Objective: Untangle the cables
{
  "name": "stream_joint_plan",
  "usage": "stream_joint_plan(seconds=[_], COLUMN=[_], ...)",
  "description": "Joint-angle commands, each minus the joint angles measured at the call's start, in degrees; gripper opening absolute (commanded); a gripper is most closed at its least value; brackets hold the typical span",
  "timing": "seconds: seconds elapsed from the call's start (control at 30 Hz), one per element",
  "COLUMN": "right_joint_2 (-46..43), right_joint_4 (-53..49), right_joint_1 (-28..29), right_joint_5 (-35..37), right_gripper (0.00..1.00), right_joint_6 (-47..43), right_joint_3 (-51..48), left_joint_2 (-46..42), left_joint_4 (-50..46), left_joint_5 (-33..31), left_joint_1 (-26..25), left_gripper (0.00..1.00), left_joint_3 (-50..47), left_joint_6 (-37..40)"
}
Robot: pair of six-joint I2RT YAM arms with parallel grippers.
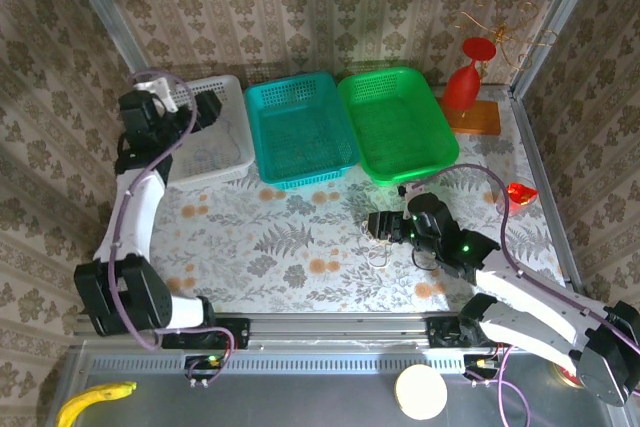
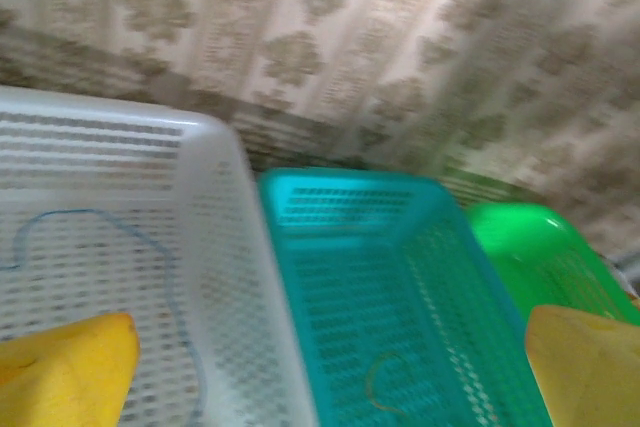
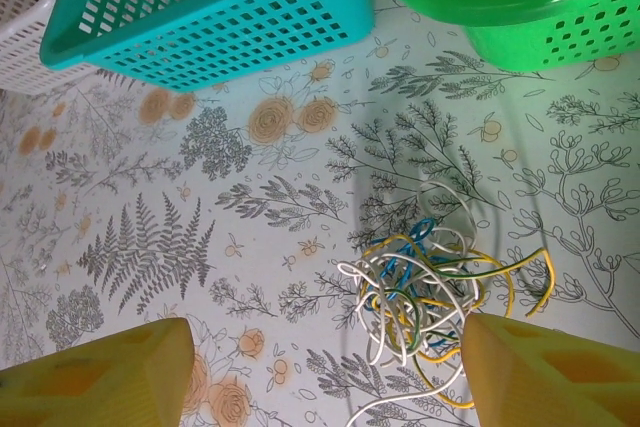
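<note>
- My left gripper (image 2: 330,357) hangs spread wide over the white basket (image 2: 215,197); what looks like a blue cable (image 2: 160,257) lies inside.
- My right gripper (image 3: 330,367), also spread, hovers above the tangled cables (image 3: 420,292).

Beige damask wallpaper (image 1: 400,7) covers the walls from nine o'clock round to three. It is brightest at twelve and shaded at nine. Aluminium posts (image 1: 98,5) slant up at eleven and one o'clock. The table (image 1: 270,247) wears a pale cloth printed with grey ferns and orange blossoms. A metal rail (image 1: 330,325) edges it at six o'clock.
</note>
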Motion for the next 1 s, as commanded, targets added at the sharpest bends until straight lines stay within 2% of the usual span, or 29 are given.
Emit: stream_joint_plan(seconds=[0.0,0.23,0.4,0.5,0.67,0.97], right_joint_2=[0.8,2.4,2.5,3.0,4.5,11.0], right_joint_4=[-4.8,-7.1,-6.9,-7.0,-6.8,0.7], right_joint_1=[-0.5,-2.6,-8.1,-10.8,-12.7,-12.7], right_joint_5=[-0.2,-0.5,-4.0,-6.7,-10.0,-18.4], right_gripper=[0.71,0.67,0.6,0.56,0.52,0.48], right_joint_6=[-0.1,-1.1,-1.3,-1.4,-1.8,1.8], right_joint_3=[2.3,1.2,-0.7,-0.9,-0.9,-2.0], left_joint_2=[-4.4,-11.0,-13.2,-12.9,-11.6,-9.1], left_joint_4=[-2.8,-1.4,0.4,2.2,5.1,9.6], left_joint_5=[-1.3,-8.3,-14.5,-17.5,-19.6,-19.4], left_joint_1=[-6.1,-22.3,-34.4,-40.1,-44.1,-44.4], left_gripper=[1.0,1.0,1.0,1.0,1.0,1.0], left_joint_3=[-3.7,-13.9,-20.2,-22.9,-25.5,-26.7], left_joint_6=[2.5,-0.7,-3.6,-4.6,-6.5,-8.7])
